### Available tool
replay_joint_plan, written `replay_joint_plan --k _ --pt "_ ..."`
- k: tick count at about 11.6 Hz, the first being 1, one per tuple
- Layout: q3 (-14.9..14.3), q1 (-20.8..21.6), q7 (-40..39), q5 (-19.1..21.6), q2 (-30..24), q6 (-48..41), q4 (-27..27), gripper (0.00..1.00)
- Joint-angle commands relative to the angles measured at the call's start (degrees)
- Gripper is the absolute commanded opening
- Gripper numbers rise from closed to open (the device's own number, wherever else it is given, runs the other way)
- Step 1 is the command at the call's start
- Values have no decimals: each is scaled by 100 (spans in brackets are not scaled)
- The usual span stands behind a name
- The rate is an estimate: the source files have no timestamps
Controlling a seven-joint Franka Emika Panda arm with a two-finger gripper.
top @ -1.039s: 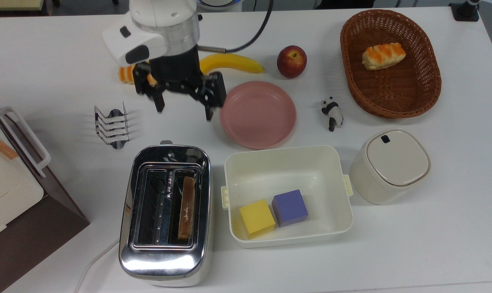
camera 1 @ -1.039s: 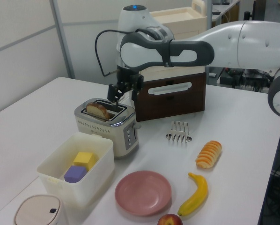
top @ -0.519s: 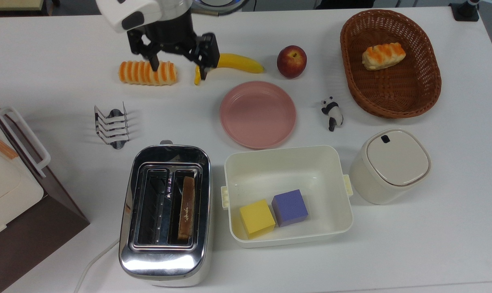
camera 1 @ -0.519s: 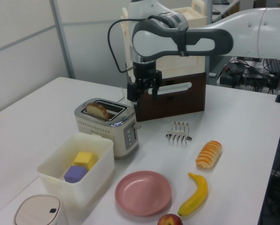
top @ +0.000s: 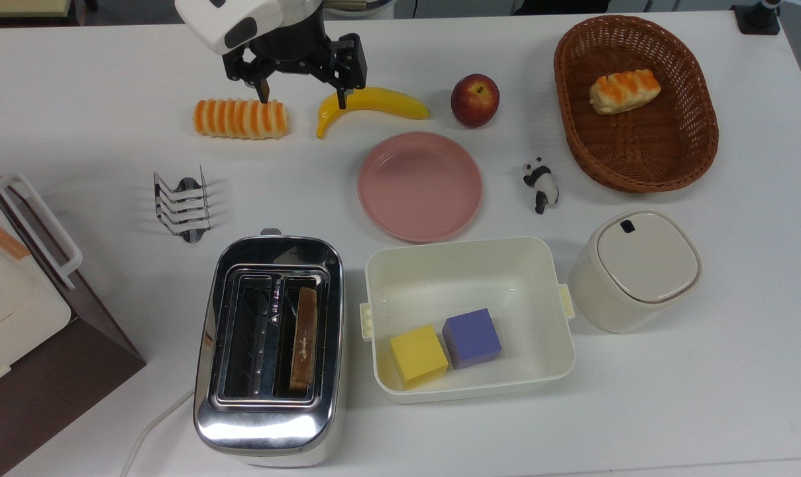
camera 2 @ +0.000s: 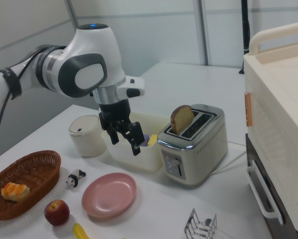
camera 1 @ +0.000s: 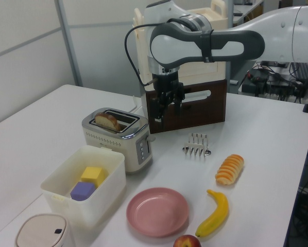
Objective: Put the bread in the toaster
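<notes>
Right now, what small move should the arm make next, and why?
Probably just back away and stop: the bread already stands in one slot of the toaster, and the gripper hangs open and empty, far from it, above the banana.

You see the speckled tan bread slice (top: 304,338) only partly; its lower half sits hidden, probably upright, inside the shiny chrome two-slot toaster (top: 267,434).
</notes>
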Motion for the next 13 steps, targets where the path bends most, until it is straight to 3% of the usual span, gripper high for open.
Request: replay_joint_plan --k 1,13 --pt "2 53 -75 -89 -306 -270 -280 100" --pt "2 70 74 -63 -367 -411 -289 100"
